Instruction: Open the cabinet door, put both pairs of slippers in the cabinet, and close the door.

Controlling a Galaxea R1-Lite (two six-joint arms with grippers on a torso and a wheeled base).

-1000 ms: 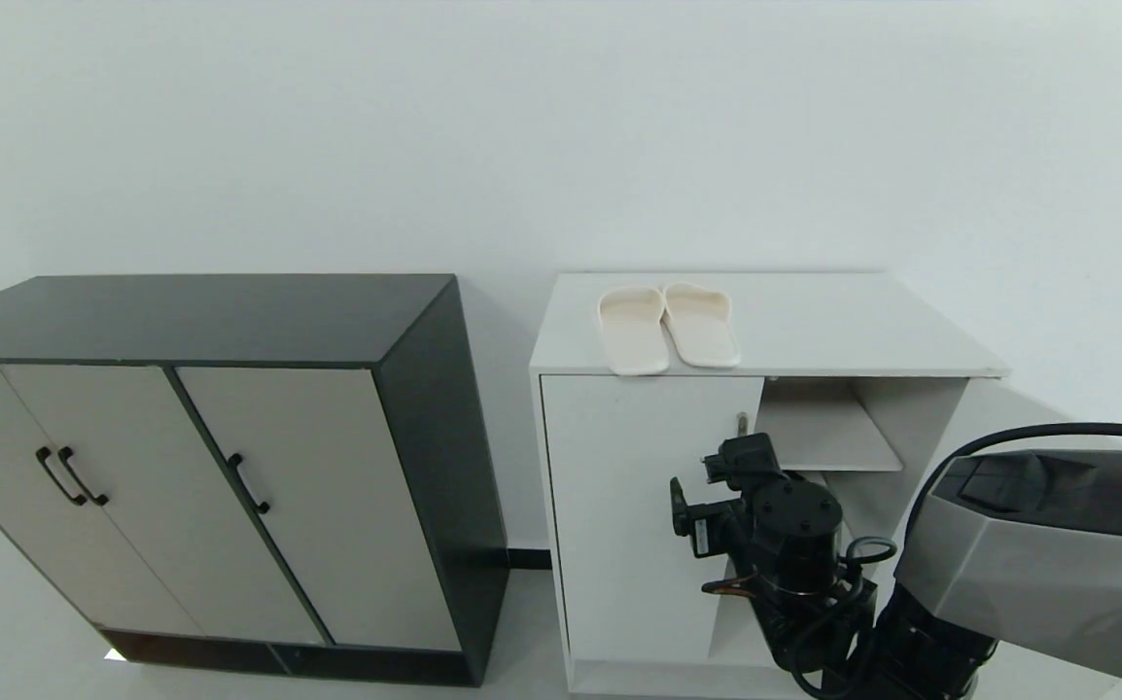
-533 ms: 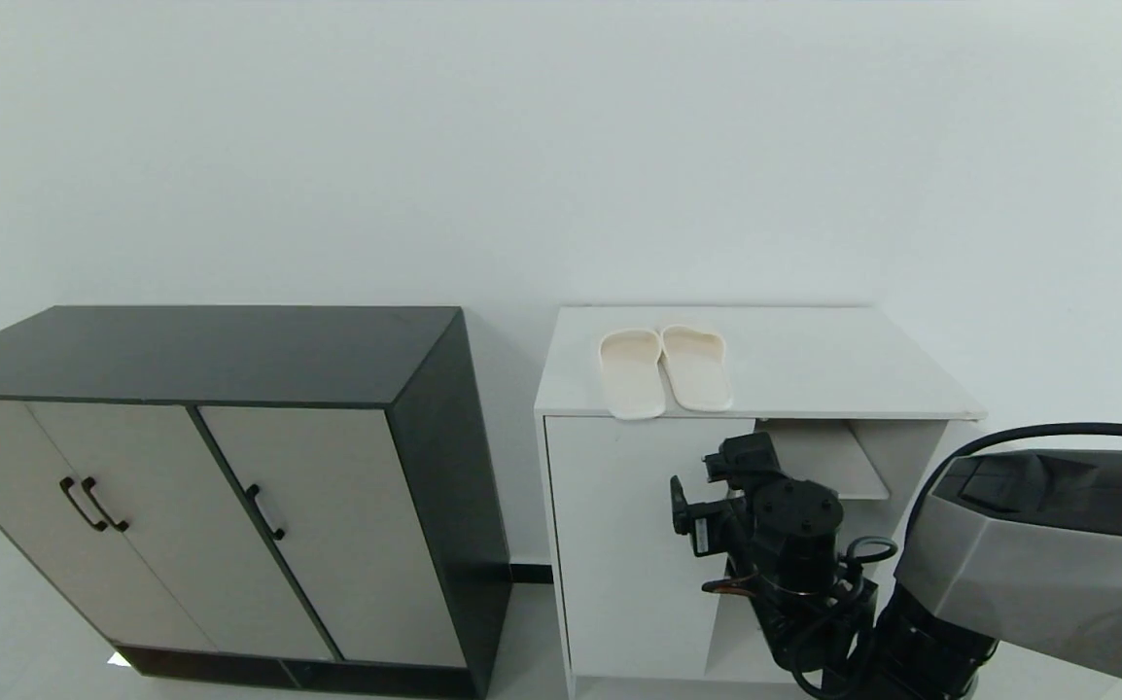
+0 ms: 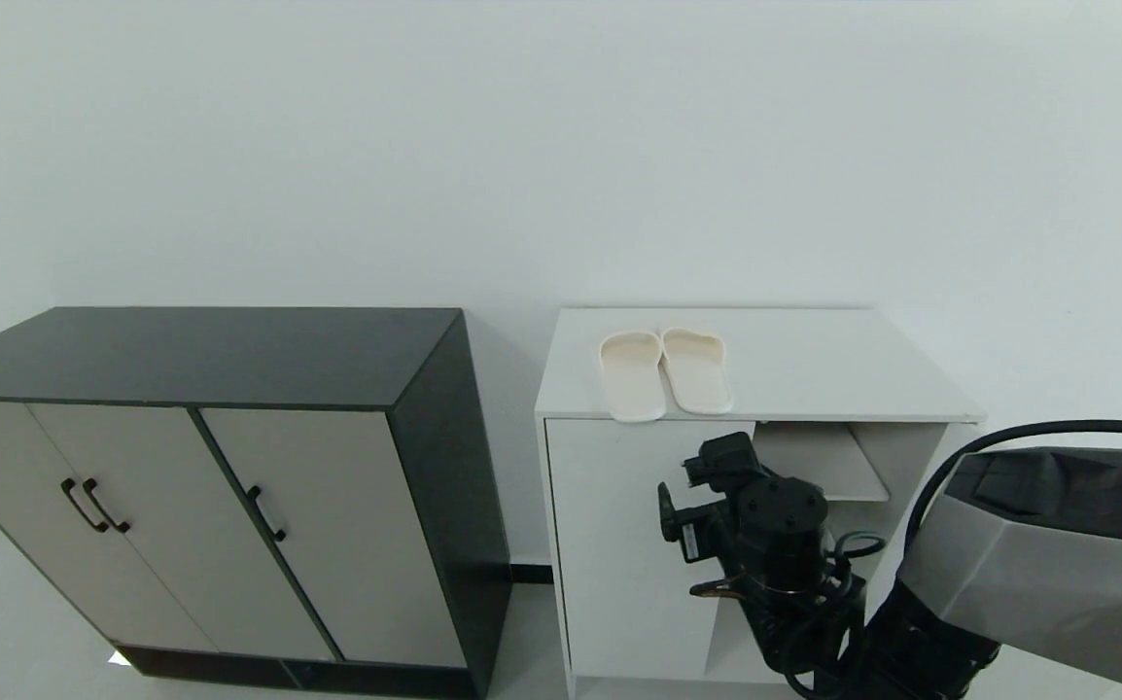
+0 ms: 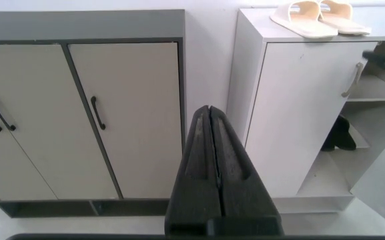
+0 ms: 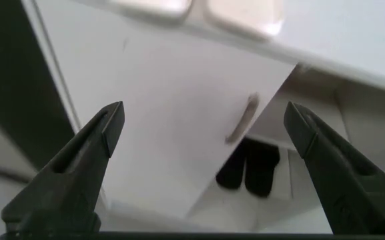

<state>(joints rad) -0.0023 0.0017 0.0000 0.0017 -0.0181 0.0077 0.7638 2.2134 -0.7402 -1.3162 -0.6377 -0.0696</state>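
Where the right gripper [image 5: 204, 113] sits: just in front of the white cabinet door [image 3: 619, 544], near its handle edge, not touching it.
Right fingers: spread wide, empty.
Handle vs fingers: the slim metal bar handle [image 5: 242, 119] shows in the gap between the two black fingers in the right wrist view, farther off and clear of both.
Door: flat white panel covering the left half of the white two-bay cabinet [image 3: 814, 360]. The right half is open to view, with two white shelves [image 3: 823, 467] across it.
Cream pair: pale cream slide slippers [image 3: 663, 372], side by side and touching, flat on the cabinet top at its front edge, above the door.
Black pair: black slippers [image 5: 249, 167], side by side on the lower shelf, just past the door's handle edge.
Left gripper [image 4: 211, 113]: fingers pressed together, empty, back from both cabinets, pointed about where the two meet.
Neighbour: black-framed cabinet with beige doors [image 3: 201, 457] and black bar handles, left of the white one, doors shut.
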